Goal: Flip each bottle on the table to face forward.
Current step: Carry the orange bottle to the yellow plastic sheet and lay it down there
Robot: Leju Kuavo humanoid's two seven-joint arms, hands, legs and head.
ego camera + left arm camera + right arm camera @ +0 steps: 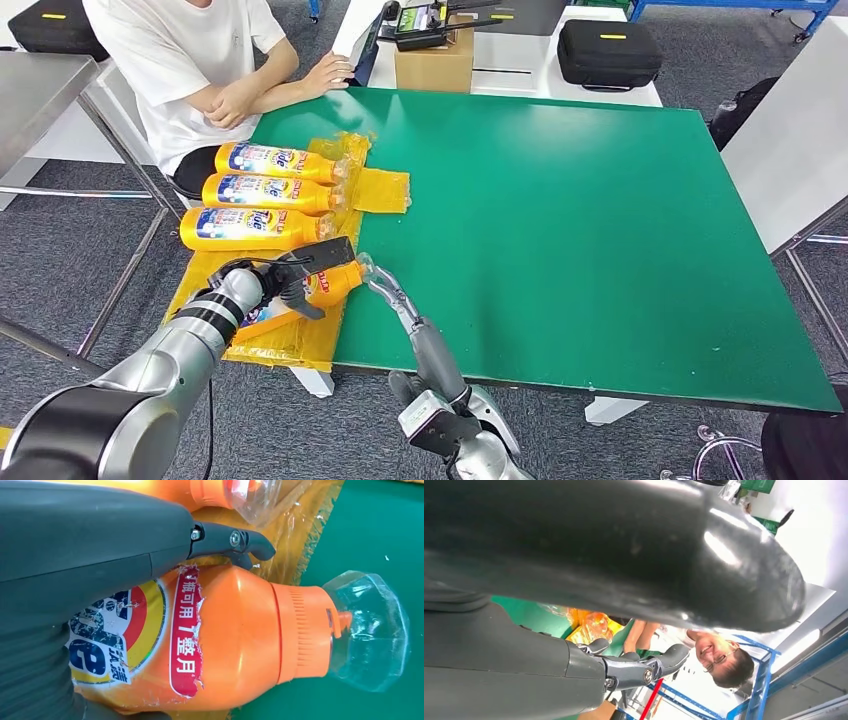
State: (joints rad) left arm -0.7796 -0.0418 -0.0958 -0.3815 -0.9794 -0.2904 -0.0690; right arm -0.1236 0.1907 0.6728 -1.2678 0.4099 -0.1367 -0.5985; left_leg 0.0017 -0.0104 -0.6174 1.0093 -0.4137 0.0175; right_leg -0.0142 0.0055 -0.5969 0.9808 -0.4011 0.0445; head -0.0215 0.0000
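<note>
Bottles: you have four orange detergent bottles, all lying on their sides at the table's nine o'clock edge; three (268, 160) (265, 192) (255, 228) lie in a row with labels up.
Fourth bottle (225, 640): at about eight o'clock, label showing, clear cap pointing toward the table's centre.
Left hand (295, 275): you see it grasping the fourth bottle.
Right hand (395, 298): its fingers are raised above the green table (600, 220) and do not touch that bottle's clear cap.
Yellow plastic sheet (385, 188): one, under the bottles.
Person (200, 60): one, seated at eleven o'clock.
</note>
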